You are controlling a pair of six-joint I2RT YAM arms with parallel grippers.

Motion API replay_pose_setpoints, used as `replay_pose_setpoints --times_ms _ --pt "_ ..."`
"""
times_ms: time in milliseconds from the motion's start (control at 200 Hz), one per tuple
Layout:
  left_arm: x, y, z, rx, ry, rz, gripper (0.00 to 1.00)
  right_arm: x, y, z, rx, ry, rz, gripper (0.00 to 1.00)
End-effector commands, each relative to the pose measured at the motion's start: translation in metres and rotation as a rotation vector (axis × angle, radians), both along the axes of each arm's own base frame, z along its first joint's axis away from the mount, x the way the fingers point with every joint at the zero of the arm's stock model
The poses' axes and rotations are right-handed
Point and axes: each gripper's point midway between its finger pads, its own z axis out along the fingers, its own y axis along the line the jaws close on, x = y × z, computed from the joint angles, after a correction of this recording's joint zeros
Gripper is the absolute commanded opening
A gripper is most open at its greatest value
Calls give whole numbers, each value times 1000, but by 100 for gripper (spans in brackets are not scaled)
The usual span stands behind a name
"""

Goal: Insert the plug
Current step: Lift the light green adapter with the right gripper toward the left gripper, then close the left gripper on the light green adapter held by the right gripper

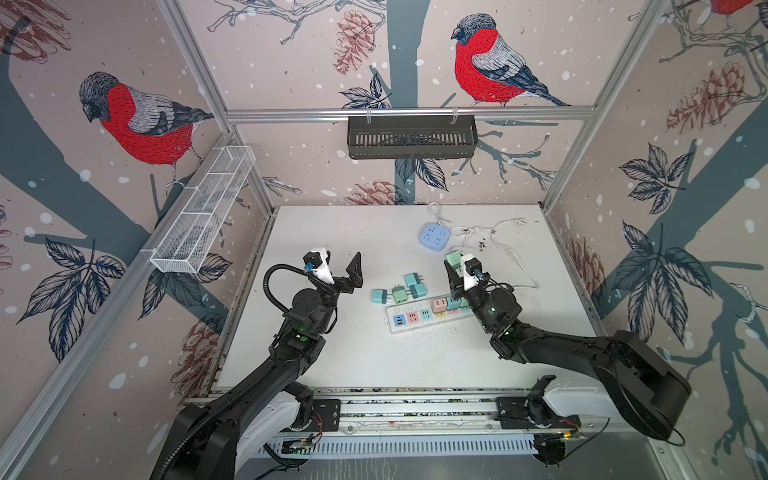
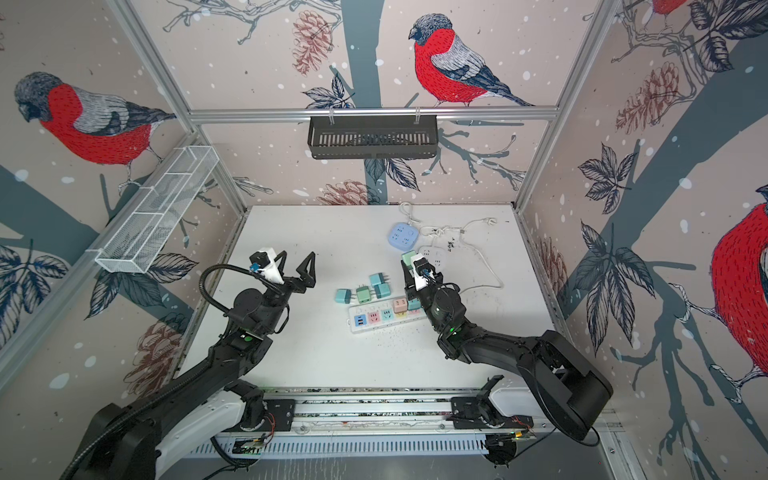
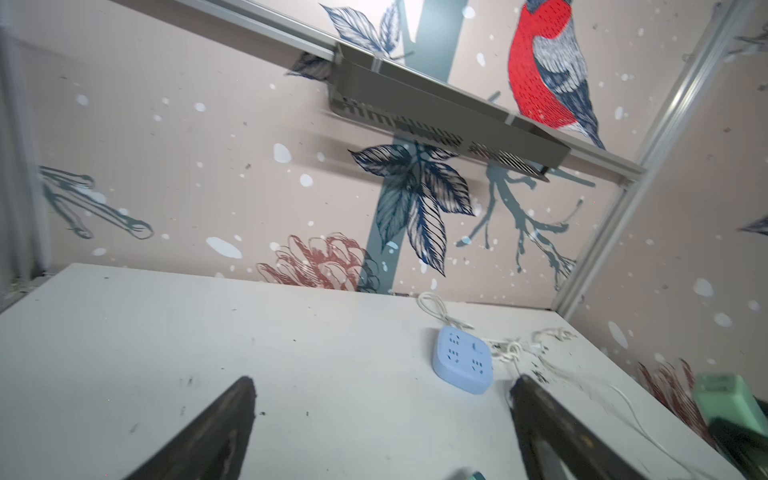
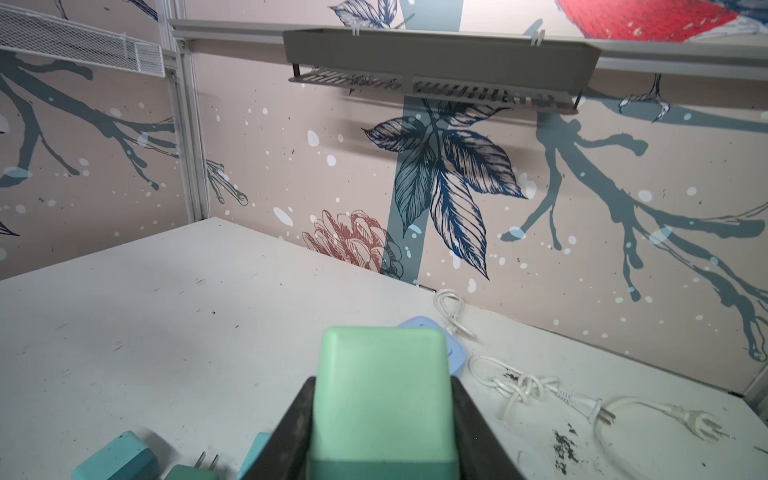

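Right gripper (image 4: 382, 395) is clamped on the green plug (image 1: 452, 257), held up off the table near the power strip's (image 1: 415, 319) right end. Left gripper (image 2: 297, 262), spread and empty, hangs well left of the strip. Best now: square the prongs over a free socket, then press straight down, no tilt.

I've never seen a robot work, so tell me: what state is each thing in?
left gripper: open, empty.
right gripper: shut on the green plug.
green plug: held, not yet inserted.
power strip: pink plug seated, several sockets free.
loose plugs: lying free, prongs bare.
blue socket cube: nothing plugged in.
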Motion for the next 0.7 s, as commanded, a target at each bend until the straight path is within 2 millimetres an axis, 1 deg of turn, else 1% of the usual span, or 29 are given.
replay_pose_setpoints --times_ms 0,55,145,165,175,200,260,300,360,400,475,525,610,660,695 --pt "-21 -39 18 23 -109 -251 90 -8 -3 28 24 -115 2 5" --pt "-26 -52 18 39 -120 -332 90 -10 -5 29 18 -129 2 5" --pt "-29 -69 18 68 -106 -430 87 -23 0 20 -49 -172 59 5" --pt "-29 -73 18 72 -101 -447 87 -26 -2 22 -45 -192 61 5" --pt "-29 -74 18 73 -98 -456 86 -30 -5 29 -29 -216 59 5" --pt "-30 -79 18 78 -95 -481 86 -35 -9 34 -11 -245 56 5" --pt "-33 -89 21 88 -94 -537 86 -44 -19 39 15 -294 40 5" --pt "-36 -97 21 97 -93 -581 85 -49 -22 40 12 -321 42 7" --pt "-45 -112 21 116 -100 -644 85 -55 -20 39 -21 -350 59 8" --pt "-51 -122 19 138 -106 -685 84 -57 -17 37 -49 -361 73 5" --pt "-63 -142 16 186 -112 -757 84 -60 -13 36 -94 -388 88 4" --pt "-67 -152 15 211 -108 -793 83 -63 -12 34 -125 -409 95 4" --pt "-66 -162 13 240 -74 -824 80 -69 -9 30 -181 -456 111 4" --pt "-65 -166 12 247 -59 -841 78 -74 -11 34 -188 -491 105 4" --pt "-67 -168 12 246 -54 -861 78 -72 -9 27 -203 -484 108 4"
